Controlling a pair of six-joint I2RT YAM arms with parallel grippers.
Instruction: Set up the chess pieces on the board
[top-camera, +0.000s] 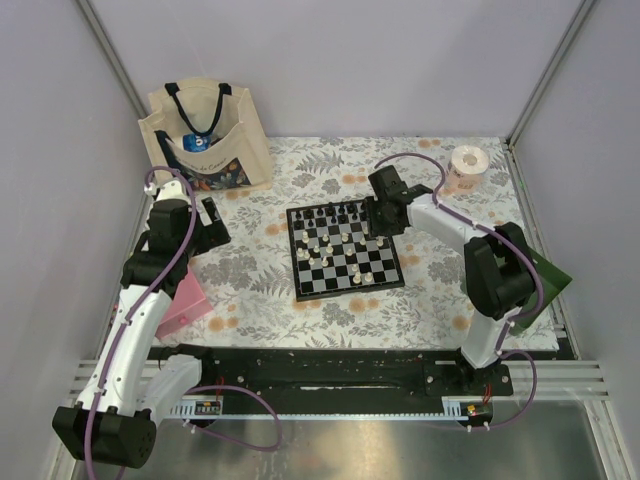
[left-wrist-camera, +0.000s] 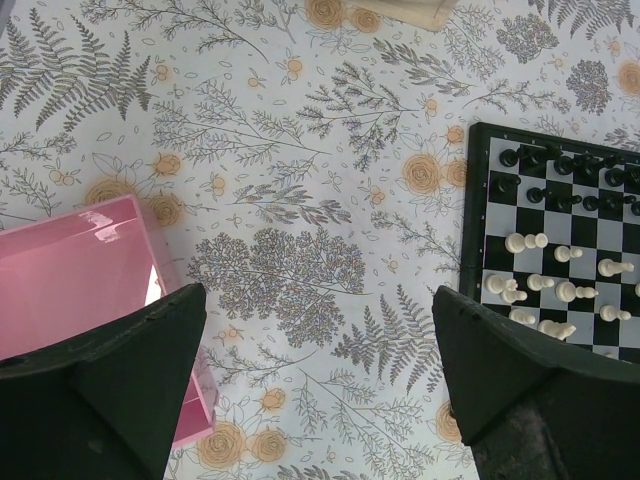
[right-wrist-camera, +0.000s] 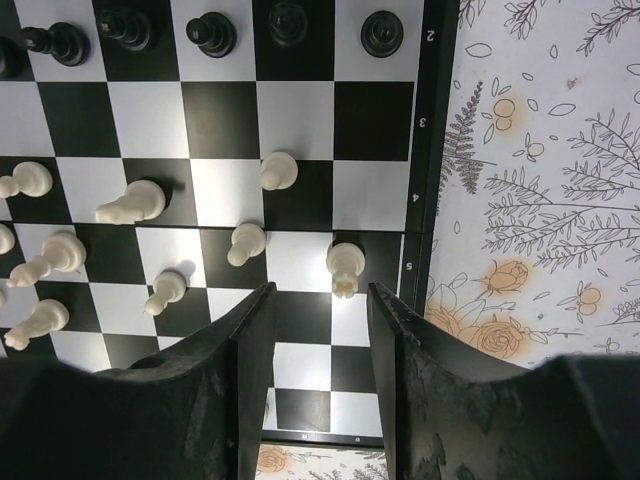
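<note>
The board (top-camera: 294, 255) lies on the flowered cloth between the arms. Black chess pieces (top-camera: 335, 213) line its far rows, and cream-white ones (top-camera: 345, 255) are scattered over the middle. My right gripper (top-camera: 381, 228) hovers over the board's far right part. In the right wrist view the right gripper (right-wrist-camera: 320, 290) is open, with only bare squares of the board (right-wrist-camera: 425, 150) between its jaws. A white rook (right-wrist-camera: 344, 265) stands just past the fingertips, and black pawns (right-wrist-camera: 212, 32) stand farther on. My left gripper (left-wrist-camera: 320, 300) is wide open over the cloth, left of the board (left-wrist-camera: 470, 220).
A pink box (top-camera: 185, 300) sits by the left arm, under the left finger (left-wrist-camera: 120, 380). A tote bag (top-camera: 205, 135) stands at the back left, a tape roll (top-camera: 467, 162) at the back right, and a dark green item (top-camera: 545, 275) at the right edge.
</note>
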